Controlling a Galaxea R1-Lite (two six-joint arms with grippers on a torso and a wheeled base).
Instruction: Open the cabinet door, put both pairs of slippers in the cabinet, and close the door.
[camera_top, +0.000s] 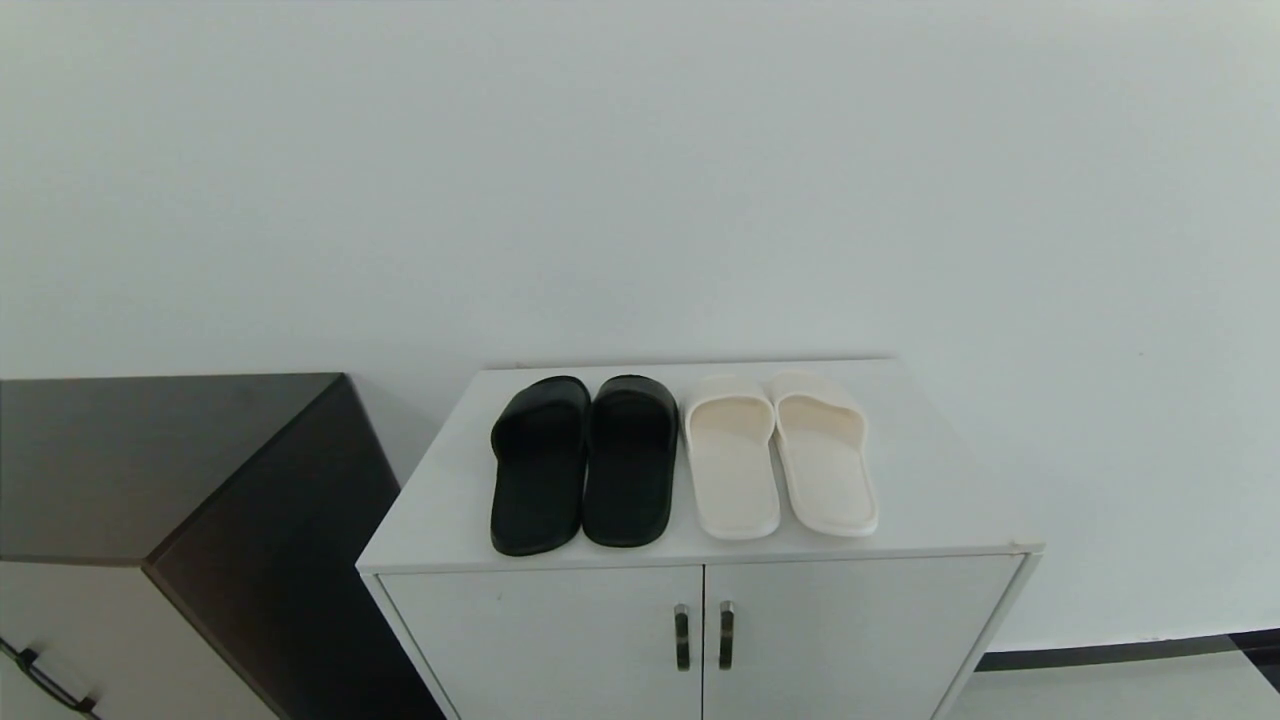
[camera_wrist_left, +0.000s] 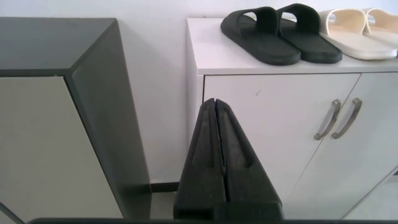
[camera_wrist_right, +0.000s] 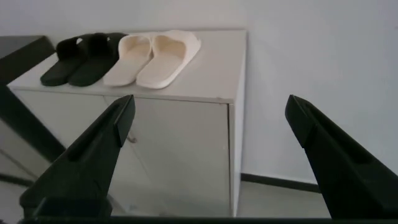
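Since the cabinet (camera_top: 540, 640) doors are shut, its upright handles (camera_top: 726, 634) come first — black slippers (camera_top: 540, 470) and white slippers (camera_top: 735, 470) sit on top. My right gripper (camera_wrist_right: 209, 102) gapes wide, handles ahead to its left; left gripper (camera_wrist_left: 216, 106) is pinched closed.

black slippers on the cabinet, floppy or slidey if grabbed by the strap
The pair of matte black moulded slide slippers looks thick-soled and one-piece, so probably light and only slightly bendy. Lying flat on the smooth white cabinet top, one would likely slide rather than tip if pushed, perhaps into the cream slippers alongside.
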